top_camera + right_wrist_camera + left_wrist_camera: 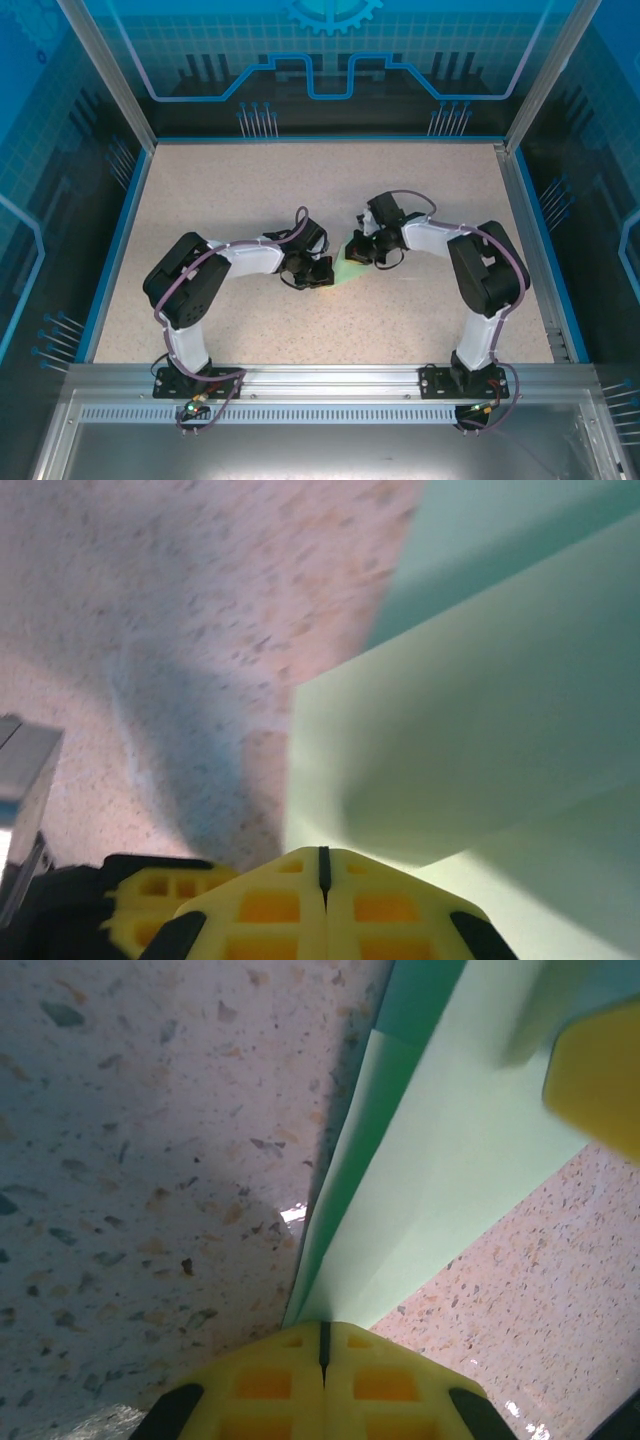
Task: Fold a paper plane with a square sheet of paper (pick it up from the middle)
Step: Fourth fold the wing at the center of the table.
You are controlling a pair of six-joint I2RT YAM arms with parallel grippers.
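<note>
Closed left end effector (322, 1332) pinches the paper plane (349, 268) mid-counter (250, 190), at its 9 o'clock. Right end effector (322, 855), at 1 o'clock, is also closed, perhaps merely pressing. Folds are layered into a wedge; wings seemingly remain.

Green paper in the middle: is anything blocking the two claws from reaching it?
Nothing visible is in the way. The left gripper is shut on the green paper, and the right gripper, shut but empty, is moving across it over the speckled table.
</note>
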